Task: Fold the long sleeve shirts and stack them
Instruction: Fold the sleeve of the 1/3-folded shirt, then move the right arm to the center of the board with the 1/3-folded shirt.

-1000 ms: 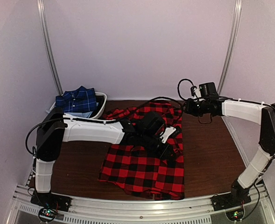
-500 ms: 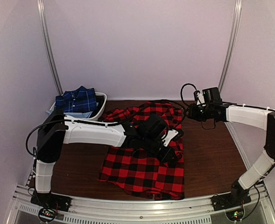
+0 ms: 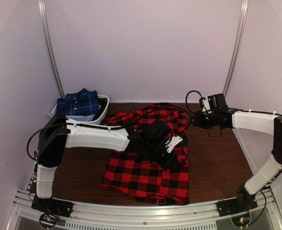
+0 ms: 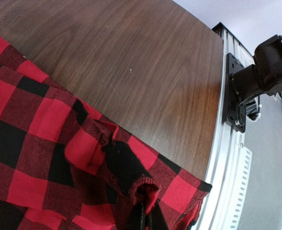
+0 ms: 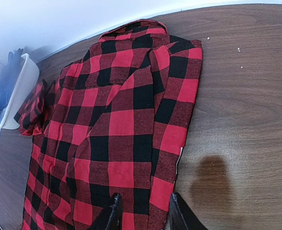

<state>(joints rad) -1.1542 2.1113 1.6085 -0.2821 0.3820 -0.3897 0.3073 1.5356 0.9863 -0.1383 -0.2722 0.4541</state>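
Note:
The red-and-black checked shirt (image 3: pixel 145 177) lies spread on the brown table, collar end toward the back; no white letters show. My left gripper (image 3: pixel 172 160) is over its right half, shut on a raised fold of the cloth, seen at the bottom of the left wrist view (image 4: pixel 148 218) with the shirt (image 4: pixel 35 139) under it. My right gripper (image 3: pixel 194 118) hovers open and empty above the shirt's far right edge; in the right wrist view (image 5: pixel 143 208) its jaws stand apart over the shirt (image 5: pixel 121 120). The navy shirt (image 3: pixel 78 103) lies folded in a white basket (image 3: pixel 104 111).
The basket stands at the back left and shows in the right wrist view (image 5: pixel 21 86). Bare wood (image 3: pixel 217 158) lies to the right of the shirt. The metal rail (image 3: pixel 145 213) runs along the near edge, with the right arm's base (image 4: pixel 255 81) on it.
My right gripper has moved slightly toward the near edge and down. My left gripper has shifted slightly toward the near edge, still holding the fold.

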